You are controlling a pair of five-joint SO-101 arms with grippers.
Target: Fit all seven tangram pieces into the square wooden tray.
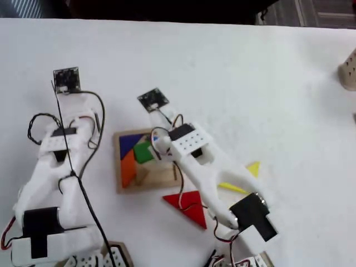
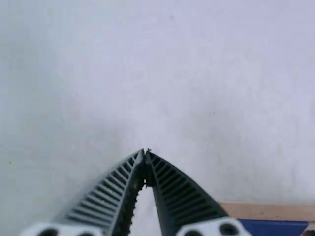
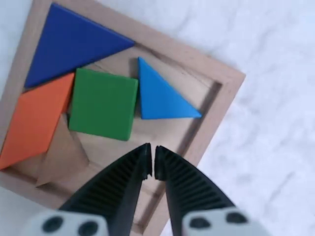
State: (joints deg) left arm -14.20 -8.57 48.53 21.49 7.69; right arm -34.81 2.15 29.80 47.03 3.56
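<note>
The square wooden tray [image 1: 161, 177] lies mid-table and holds a large dark blue triangle [image 3: 74, 42], an orange parallelogram [image 3: 34, 120], a green square [image 3: 103, 103] and a small blue triangle [image 3: 160, 96]. My right gripper [image 3: 151, 158] hovers shut and empty over the tray's bare floor, just short of the green square; in the high view it sits at the tray's right half [image 1: 158, 143]. A red triangle lies on the table just below the tray. A yellow triangle lies under the arm, partly hidden by it. My left gripper [image 2: 146, 156] is shut over bare table, with the tray corner [image 2: 268, 211] beside it.
A beige perforated object [image 1: 349, 69] stands at the far right edge. Cables run along the left arm [image 1: 61, 156]. The table is white cloth, open at the back and right.
</note>
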